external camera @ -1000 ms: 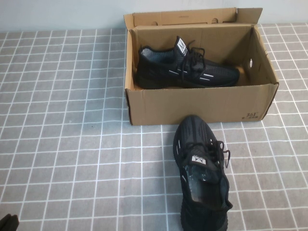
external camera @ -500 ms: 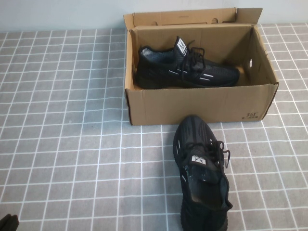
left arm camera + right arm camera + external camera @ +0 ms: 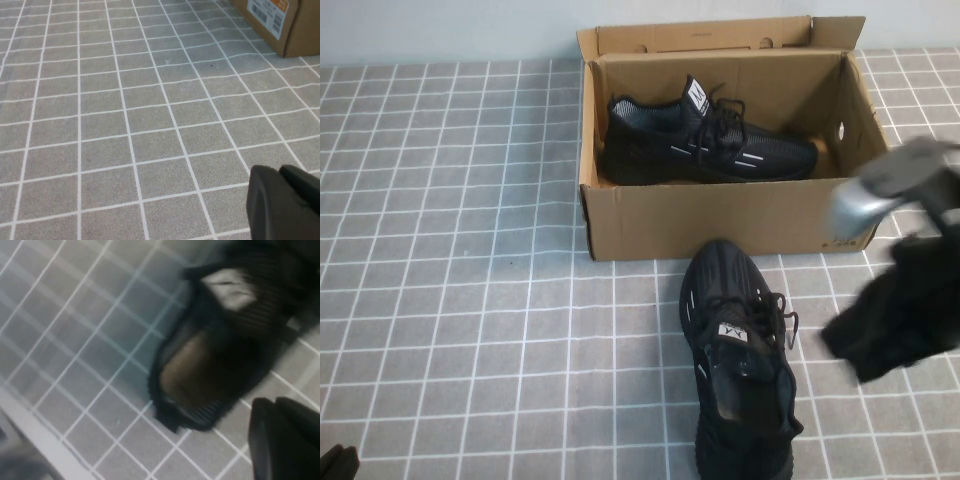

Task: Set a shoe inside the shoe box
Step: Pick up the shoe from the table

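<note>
- Your left gripper (image 3: 338, 462) sits low at the near left corner of the table, only a dark tip showing in the high view. Its wrist camera looks out over bare grey tile, with its own fingertip (image 3: 282, 200) in the corner of the picture; the jaws are together, holding nothing.
- In the middle, the shoe box (image 3: 720, 215) stands open at the far side of the tiled table (image 3: 460, 280), its flap upright at the back. One black sneaker (image 3: 705, 145) already lies inside, toe toward the right wall.
- Just in front of the box, the shoe (image 3: 738, 365) rests on the tiles, toe pointing at the box's front wall and just short of it, heel toward you. Nothing grips it.
- Your right gripper (image 3: 880, 335) hangs blurred above the tiles just right of that shoe, the arm's silver link covering the box's front right corner. Its wrist view looks down into the shoe's opening (image 3: 200, 370). These jaws are together too, holding nothing.
- Half a second ago the right arm was out of view; it has now swung in from the right. Shoe, box and left gripper have not moved.
</note>
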You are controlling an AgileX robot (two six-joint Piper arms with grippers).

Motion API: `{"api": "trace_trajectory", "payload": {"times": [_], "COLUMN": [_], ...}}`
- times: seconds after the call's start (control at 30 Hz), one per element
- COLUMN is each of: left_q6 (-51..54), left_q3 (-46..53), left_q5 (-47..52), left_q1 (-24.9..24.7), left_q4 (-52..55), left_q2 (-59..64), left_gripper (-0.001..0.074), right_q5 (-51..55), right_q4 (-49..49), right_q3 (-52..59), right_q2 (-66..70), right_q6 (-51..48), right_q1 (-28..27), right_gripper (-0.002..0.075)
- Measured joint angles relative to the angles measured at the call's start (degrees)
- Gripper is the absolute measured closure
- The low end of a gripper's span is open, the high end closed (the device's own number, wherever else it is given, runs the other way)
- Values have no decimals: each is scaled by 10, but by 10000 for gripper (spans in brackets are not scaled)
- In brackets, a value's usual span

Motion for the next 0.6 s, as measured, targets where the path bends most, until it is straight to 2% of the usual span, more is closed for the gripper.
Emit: {"api": "trace_trajectory", "payload": {"times": [0.13, 0.23, 0.47, 0.6], "left_q6": [0, 0, 0, 0], "left_q3": [0, 0, 0, 0], "left_q5": [0, 0, 0, 0], "left_q1": [0, 0, 0, 0], "left_q4": [0, 0, 0, 0], "left_q2": [0, 0, 0, 0], "left_gripper": [736, 736, 736, 736], "right_q5": [-1, -1, -39, -58], "right_q4": [-45, -84, -148, -173], "right_q3": [-54, -86, -111, -111], "right_q2": [64, 100, 154, 177], "right_q6": [-53, -84, -112, -113], "right_q1": [100, 143, 157, 157], "right_gripper": [740, 694, 411, 332]}}
